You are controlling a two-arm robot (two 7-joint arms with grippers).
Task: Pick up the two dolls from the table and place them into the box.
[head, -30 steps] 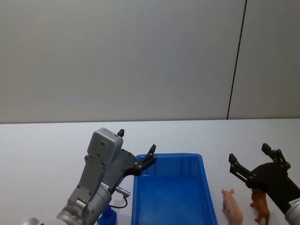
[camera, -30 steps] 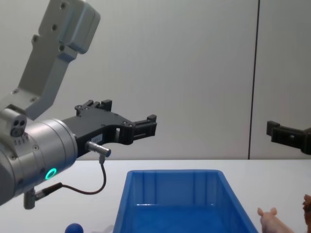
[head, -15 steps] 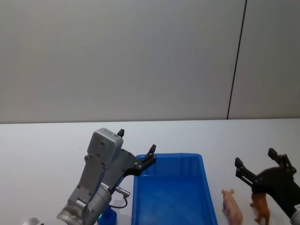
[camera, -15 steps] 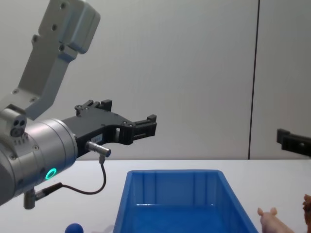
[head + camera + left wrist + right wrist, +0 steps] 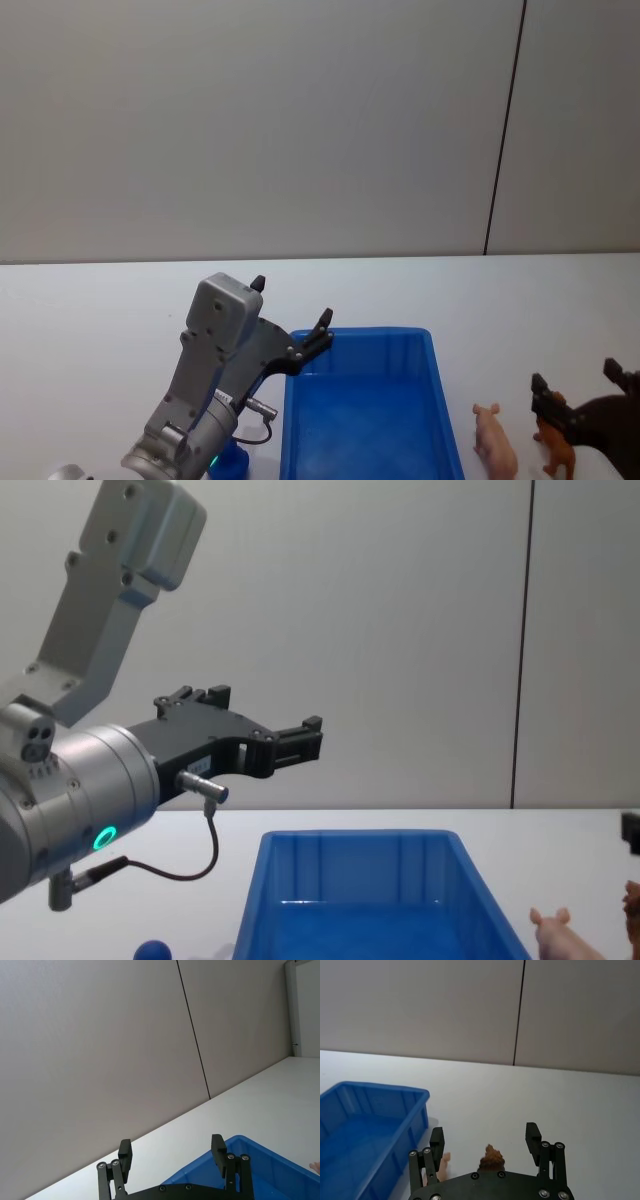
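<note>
Found right claw (image 5: 485, 1132) spread wide and holding nothing, hanging just above the brown doll (image 5: 491, 1157) standing on the tabletop (image 5: 100, 320) to the right of the box (image 5: 380, 332). Noted pink doll (image 5: 495, 445) between brown doll and box, near both, apparently touching neither. Recorded left claw (image 5: 170, 1142) likewise open and empty, raised near the box's far left corner, apparently idle. Logged a dark-blue rounded toy (image 5: 232, 462) on the tabletop at the box's left side, beneath the left arm (image 5: 200, 390). Saw no doll inside the box; judged task at the first pick.

Recommended practice for this step:
- Centre the open fingers (image 5: 437, 1140) on the brown doll's body, not on head or legs.
- Lower straight down to bracket the torso.
- Keep the finger nearest the pink doll off it, to avoid toppling.
- Close gently, given so small a figure.
- Lift clear of the tall box wall before carrying across.
</note>
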